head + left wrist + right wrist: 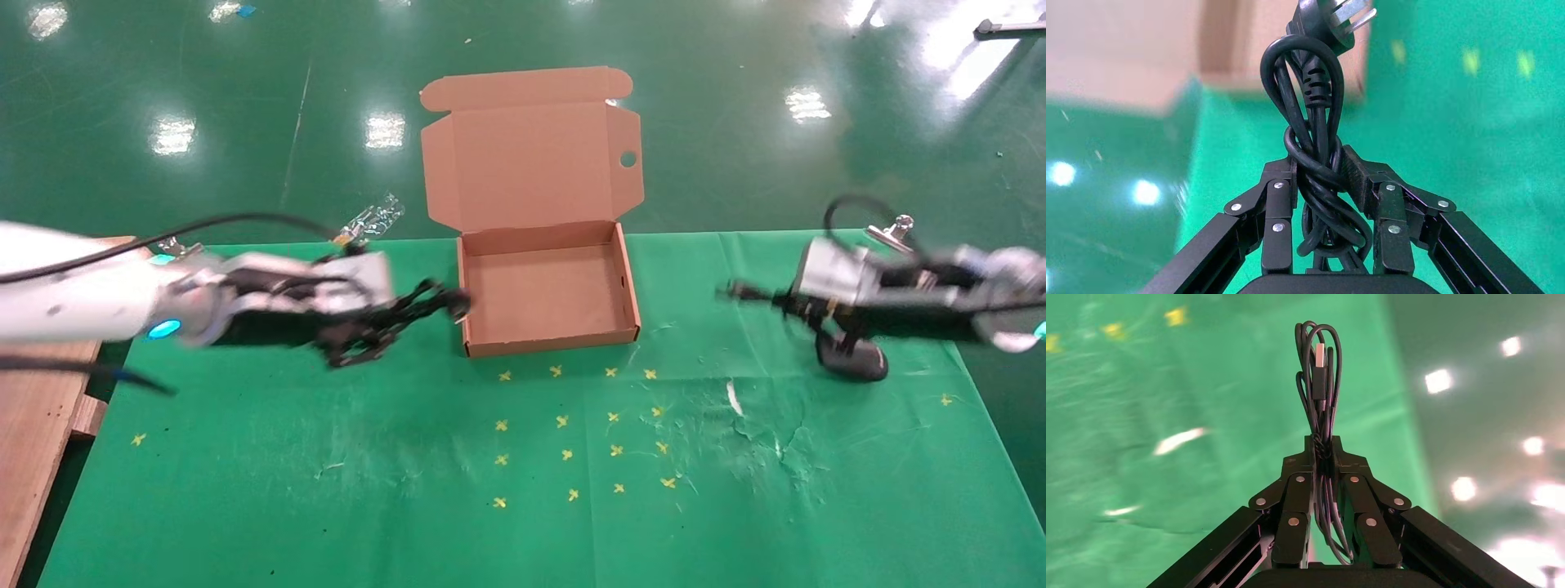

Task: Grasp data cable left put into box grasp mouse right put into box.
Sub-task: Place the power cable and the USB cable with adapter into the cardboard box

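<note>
On the left, the left pincer hangs above the green tabletop just beside the left wall of the box, pinching the data cable around the middle of its bundle; the cable's long axis runs straight out from the pincer, and its pronged plug leads, pointing toward the box. The box sits open at the middle of the tabletop's far edge, lid flaps standing up behind it, and its floor shows bare. From here the box lies to the right of the left pincer, so I judge that a short carry rightward over the wall would bring the plug above the floor. On the right, the right pincer is pressed together on the thin coiled wire, whose loops extend along the pincer's line toward the box, while the mouse dangles below that arm, close above the tabletop and well apart from the box.
</note>
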Tool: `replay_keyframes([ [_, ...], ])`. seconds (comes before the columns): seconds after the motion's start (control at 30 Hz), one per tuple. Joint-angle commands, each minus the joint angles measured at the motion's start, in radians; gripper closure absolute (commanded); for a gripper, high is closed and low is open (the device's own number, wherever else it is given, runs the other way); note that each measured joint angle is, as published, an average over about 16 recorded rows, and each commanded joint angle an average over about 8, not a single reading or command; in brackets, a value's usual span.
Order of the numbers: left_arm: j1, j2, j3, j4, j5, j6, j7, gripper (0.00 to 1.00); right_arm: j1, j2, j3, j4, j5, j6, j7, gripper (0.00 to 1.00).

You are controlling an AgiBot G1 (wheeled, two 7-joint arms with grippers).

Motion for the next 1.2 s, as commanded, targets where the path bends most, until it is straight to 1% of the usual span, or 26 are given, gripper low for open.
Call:
replay_keyframes([
  [0.03, -0.031, 0.037, -0.006, 0.018, -0.008, -0.013, 0.009, 1.00, 0.022, 0.017, 0.010, 0.039, -0.006, -0.002, 0.020, 1.00],
  [0.13, -0.039, 0.136, 0.016, 0.066, 0.040, -0.080, 0.018, 1.00, 0.047, 0.040, 0.018, 0.107, -0.023, -0.017, 0.059, 1.00],
  [0.3, -0.041, 0.294, 0.064, 0.181, 0.151, -0.207, 0.025, 1.00, 0.080, 0.078, 0.030, 0.210, -0.037, -0.059, 0.122, 1.00],
  [0.37, -0.043, 0.339, 0.090, 0.225, 0.190, -0.259, 0.024, 1.00, 0.094, 0.090, 0.035, 0.235, -0.032, -0.076, 0.137, 1.00],
  [0.47, -0.045, 0.376, 0.140, 0.270, 0.229, -0.334, 0.010, 1.00, 0.114, 0.100, 0.043, 0.253, -0.020, -0.096, 0.143, 1.00],
  [0.5, -0.045, 0.380, 0.161, 0.277, 0.236, -0.356, 0.003, 0.93, 0.121, 0.102, 0.045, 0.255, -0.016, -0.100, 0.141, 1.00],
  [0.6, -0.048, 0.384, 0.231, 0.288, 0.245, -0.403, -0.033, 0.56, 0.135, 0.103, 0.050, 0.256, -0.005, -0.106, 0.134, 1.00],
  [0.73, -0.064, 0.385, 0.320, 0.293, 0.242, -0.432, -0.091, 0.06, 0.140, 0.099, 0.055, 0.254, 0.004, -0.100, 0.129, 1.00],
  [0.77, -0.070, 0.384, 0.340, 0.294, 0.239, -0.435, -0.105, 0.00, 0.141, 0.097, 0.056, 0.254, 0.006, -0.098, 0.128, 1.00],
  [1.03, -0.109, 0.381, 0.453, 0.300, 0.209, -0.477, -0.184, 0.00, 0.153, 0.092, 0.067, 0.253, 0.021, -0.086, 0.117, 1.00],
  [1.2, -0.142, 0.364, 0.472, 0.319, 0.173, -0.500, -0.228, 0.00, 0.162, 0.078, 0.069, 0.254, 0.033, -0.083, 0.110, 1.00],
])
